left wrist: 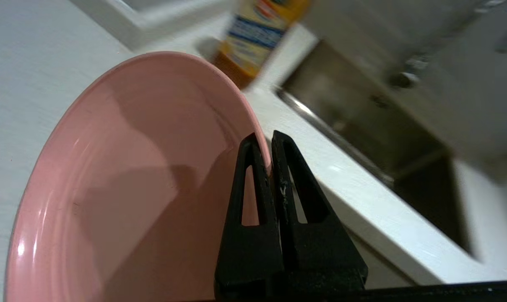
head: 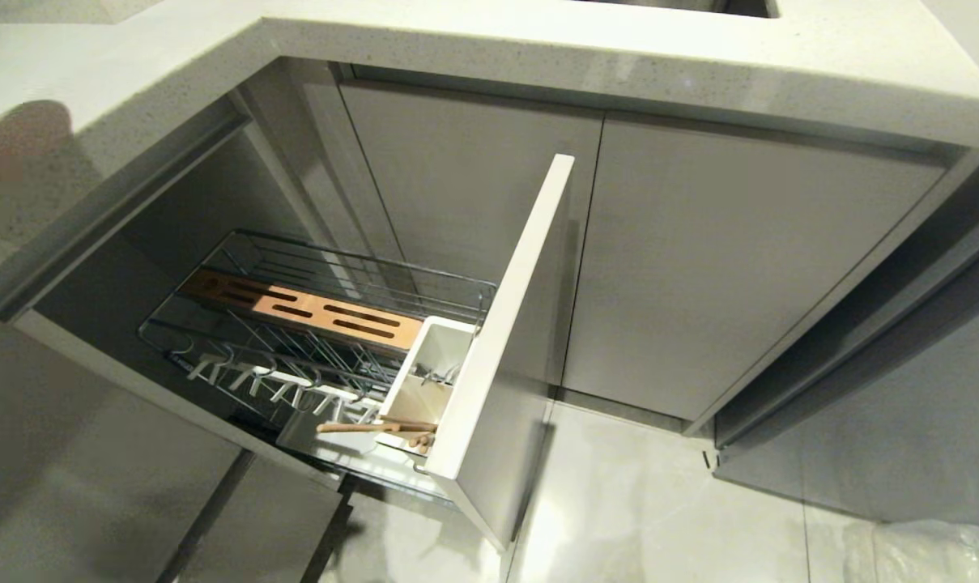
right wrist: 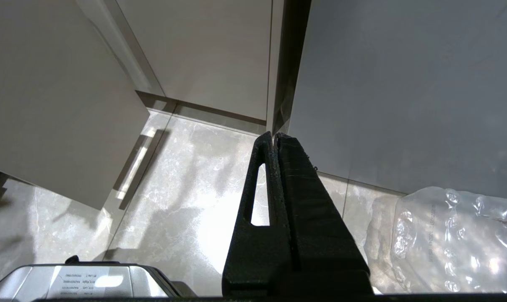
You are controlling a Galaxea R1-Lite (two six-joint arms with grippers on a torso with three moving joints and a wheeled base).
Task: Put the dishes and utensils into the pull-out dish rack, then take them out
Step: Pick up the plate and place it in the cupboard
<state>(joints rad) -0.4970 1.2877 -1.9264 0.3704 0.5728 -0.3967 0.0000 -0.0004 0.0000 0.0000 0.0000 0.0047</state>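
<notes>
My left gripper [left wrist: 265, 140] is shut on the rim of the large pink plate [left wrist: 131, 167] and holds it tilted over the white countertop [left wrist: 362, 201]. Neither arm shows in the head view. There the pull-out dish rack [head: 238, 247] stands drawn out, with its slotted wooden strip [head: 303, 312] and white caddy [head: 432, 344] behind the pale front panel [head: 513, 324]. The wooden chopsticks [head: 368, 427] lie tilted across the caddy's near end. A thin metal piece [head: 439, 374] inside it looks like the spoon. The bowl is out of view. My right gripper [right wrist: 274, 136] is shut and empty above the floor.
In the left wrist view a steel sink [left wrist: 383, 138] lies beside the plate and a yellow and blue bottle [left wrist: 257, 29] stands behind it. Grey cabinet doors [head: 724, 267] close off the right of the rack. A clear plastic bag [right wrist: 454, 239] lies on the tiled floor.
</notes>
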